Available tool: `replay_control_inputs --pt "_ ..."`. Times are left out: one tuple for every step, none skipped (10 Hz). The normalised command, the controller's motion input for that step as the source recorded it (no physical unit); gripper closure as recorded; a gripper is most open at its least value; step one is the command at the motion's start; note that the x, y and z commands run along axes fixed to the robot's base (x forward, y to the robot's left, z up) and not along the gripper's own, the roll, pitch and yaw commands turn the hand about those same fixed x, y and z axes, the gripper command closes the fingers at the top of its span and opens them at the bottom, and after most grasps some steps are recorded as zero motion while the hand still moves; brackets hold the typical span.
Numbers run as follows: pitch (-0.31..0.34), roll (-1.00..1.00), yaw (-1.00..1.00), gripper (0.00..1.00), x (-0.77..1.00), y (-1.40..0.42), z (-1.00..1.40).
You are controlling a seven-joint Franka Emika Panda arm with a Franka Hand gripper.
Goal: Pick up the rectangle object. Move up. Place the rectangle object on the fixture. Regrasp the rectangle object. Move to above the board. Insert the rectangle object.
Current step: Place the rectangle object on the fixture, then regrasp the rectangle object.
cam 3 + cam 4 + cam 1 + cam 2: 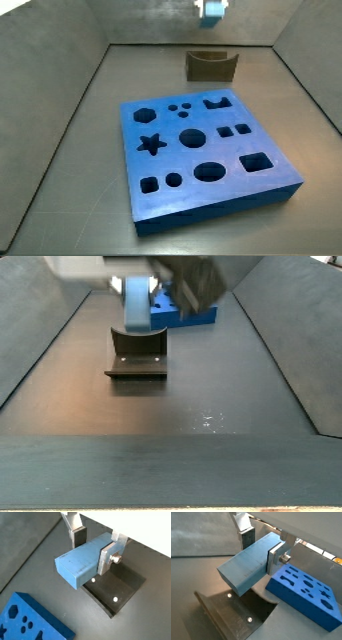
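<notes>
Board (201,155): large bright-blue slab with dark star, round, square and hexagon holes, lying flat on the dark floor (80,150) of the walled bin, filling its middle in a side view; also seen at a frame edge in both wrist views (308,594).

Fixture (138,356): dark L-shaped bracket (210,65) on a base plate, standing on the floor near the back wall beyond the board; its base plate with two pale screw heads lies directly below the held block in both wrist views (117,589).

Rectangle object (80,562): blue block, raised off the floor above the fixture, not touching it, tilted in a wrist view (248,564).

Gripper (93,544): above the fixture, silver fingers (107,554) clenched on opposite faces of the rectangle object.
</notes>
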Motion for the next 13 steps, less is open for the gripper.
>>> replay_control_inputs --pt "0.101 -1.0 -0.13 1.0 0.16 0.1 -1.0" --pt "0.105 -1.0 -0.14 1.0 0.16 0.1 -1.0" --pt "0.114 -1.0 -0.16 1.0 0.17 0.11 -1.0" --pt "0.121 -1.0 -0.17 1.0 0.19 0.12 -1.0" --pt "0.136 -1.0 -0.19 1.0 0.2 0.13 -1.0" --pt "0.141 -1.0 -0.21 1.0 0.18 0.11 -0.83" --pt "0.146 -0.96 -0.17 1.0 0.15 0.1 -0.67" --pt "0.087 -0.67 -0.15 1.0 0.11 0.13 -0.53" --pt "0.033 -0.5 -0.15 1.0 0.09 0.15 -0.5" --pt "-0.002 -0.35 -0.14 1.0 0.08 0.15 -0.48" --pt "-0.003 -0.3 -0.12 1.0 0.08 0.15 -0.47" --pt "0.0 0.0 0.0 0.0 0.0 0.0 0.0" --pt "-0.021 -0.09 0.05 0.0 0.0 0.0 1.0"
